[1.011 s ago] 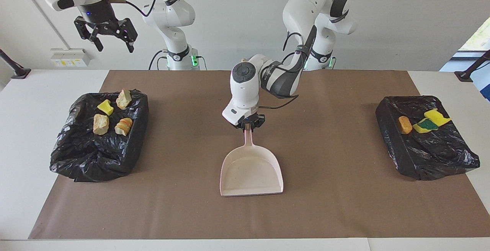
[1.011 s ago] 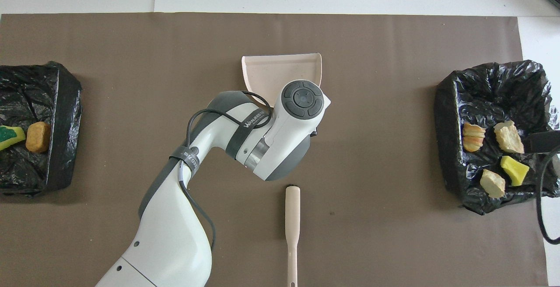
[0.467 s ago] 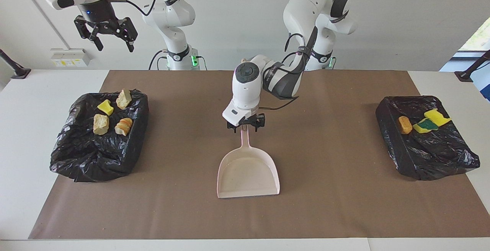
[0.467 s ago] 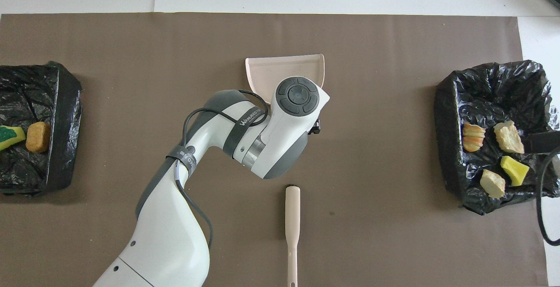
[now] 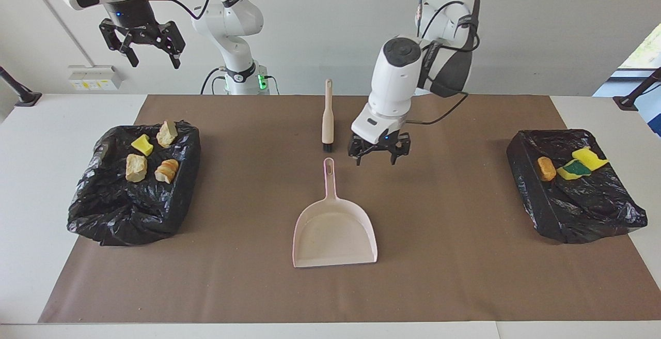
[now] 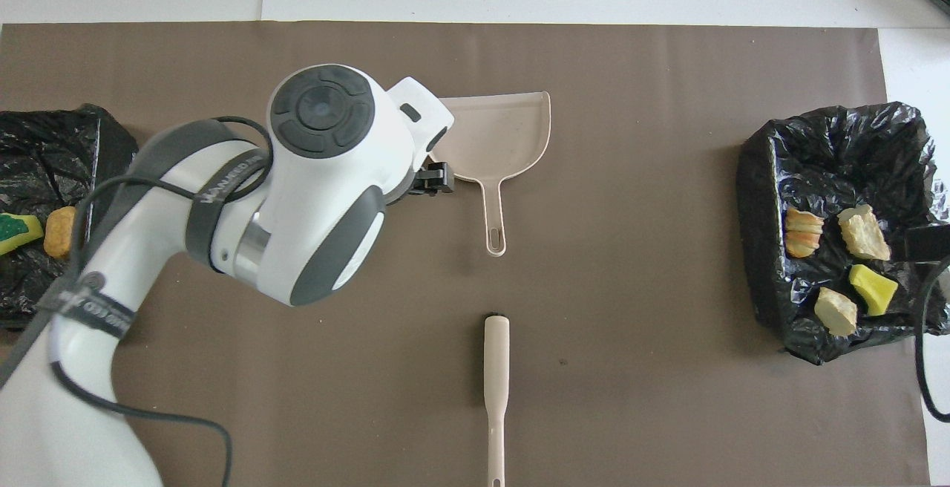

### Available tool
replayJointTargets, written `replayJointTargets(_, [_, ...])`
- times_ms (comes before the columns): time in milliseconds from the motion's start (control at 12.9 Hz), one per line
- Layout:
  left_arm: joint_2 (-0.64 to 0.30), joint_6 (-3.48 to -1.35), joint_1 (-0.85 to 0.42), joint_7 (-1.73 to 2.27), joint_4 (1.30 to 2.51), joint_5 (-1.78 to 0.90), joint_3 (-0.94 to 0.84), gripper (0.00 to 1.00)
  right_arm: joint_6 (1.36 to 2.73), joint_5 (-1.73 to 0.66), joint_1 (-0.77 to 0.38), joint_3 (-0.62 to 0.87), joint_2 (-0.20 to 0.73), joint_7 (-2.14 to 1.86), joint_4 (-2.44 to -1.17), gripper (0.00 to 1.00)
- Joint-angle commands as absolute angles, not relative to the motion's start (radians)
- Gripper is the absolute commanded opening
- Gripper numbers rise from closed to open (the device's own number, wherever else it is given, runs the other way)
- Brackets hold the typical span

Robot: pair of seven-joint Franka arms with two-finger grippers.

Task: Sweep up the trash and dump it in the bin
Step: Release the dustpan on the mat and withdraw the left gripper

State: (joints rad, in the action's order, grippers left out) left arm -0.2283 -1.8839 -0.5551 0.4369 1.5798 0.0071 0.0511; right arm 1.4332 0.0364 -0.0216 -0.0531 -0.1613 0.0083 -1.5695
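The left gripper (image 5: 378,154) is hanging w/ fingers spread wide and holding nothing, a bit right of centre in the facing view, above the brown paper mat (image 5: 465,256), just beside the handle end of the pale pink plastic dustpan (image 5: 335,228). In the overhead view only a black part of it is showing at the edge of the white wrist, near the dustpan (image 6: 496,138).

The dustpan is lying flat at the centre of the mat, handle pointing toward the robots, nothing in it. The beige hand brush w/ short black bristles (image 5: 327,117) is lying nearer to the robots than the dustpan, in line w/ the handle but not touching it; in the overhead view it is at lower centre (image 6: 495,390).

The right gripper (image 5: 143,44) is waiting high at the upper left of the facing view, fingers also wide, nothing held.

The trash is sitting in two black plastic-lined bins. In the bin at the left of the facing view (image 5: 124,215): a yellow sponge piece (image 5: 142,144), two pale beige rock-like lumps (image 5: 136,167) (image 5: 167,133) and a layered beige-orange lump (image 5: 167,170). In the bin at the right of the facing view (image 5: 583,210): a brown cork-like cylinder (image 5: 546,168), a green-backed yellow sponge (image 5: 573,170) and one more yellow sponge (image 5: 590,158), touching each other.
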Motion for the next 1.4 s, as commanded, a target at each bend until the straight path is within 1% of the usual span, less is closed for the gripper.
replayJointTargets(0, [-0.063,-1.839,-0.435,0.304,1.672,0.034,0.04,1.0,1.419,0.04,-0.017,-0.051,-0.169,-0.02,-1.566,1.0])
replayJointTargets(156, [0.001,-1.797,-0.333,0.173,1.661,0.037,0.041,1.0,1.419,0.04,-0.017,-0.051,-0.17,-0.02,-1.566,1.0])
replayJointTargets(311, [0.064,-1.748,-0.214,-0.047,1.644,0.032,0.043,1.0,1.419,0.04,-0.017,-0.051,-0.169,-0.02,-1.566,1.0])
replayJointTargets(389, [0.089,-1.702,-0.178,-0.108,1.632,0.028,0.048,1.0,1.419,0.04,-0.017,-0.051,-0.169,-0.02,-1.566,1.0])
replayJointTargets(467, [0.094,-1.653,-0.149,-0.12,1.6,0.028,0.051,1.0,1.419,0.04,-0.017,-0.051,-0.169,-0.02,-1.566,1.0])
replayJointTargets(622, [0.077,-1.519,-0.103,-0.127,1.495,0.028,0.051,1.0,1.419,0.04,-0.017,-0.051,-0.169,-0.02,-1.566,1.0])
replayJointTargets(856, [0.052,-1.433,-0.083,-0.198,1.404,0.029,0.054,1.0,1.419,0.04,-0.017,-0.051,-0.169,-0.02,-1.566,1.0])
replayJointTargets(1011, [0.012,-1.376,-0.081,-0.238,1.329,0.034,0.057,1.0,1.419,0.04,-0.017,-0.051,-0.169,-0.02,-1.566,1.0])
replayJointTargets(1089, [-0.004,-1.374,-0.081,-0.238,1.309,0.032,0.055,1.0,1.419,0.04,-0.017,-0.051,-0.169,-0.02,-1.566,1.0])
replayJointTargets(1323, [-0.002,-1.374,-0.081,-0.233,1.31,0.034,0.057,1.0,1.419,0.04,-0.017,-0.051,-0.169,-0.02,-1.566,1.0])
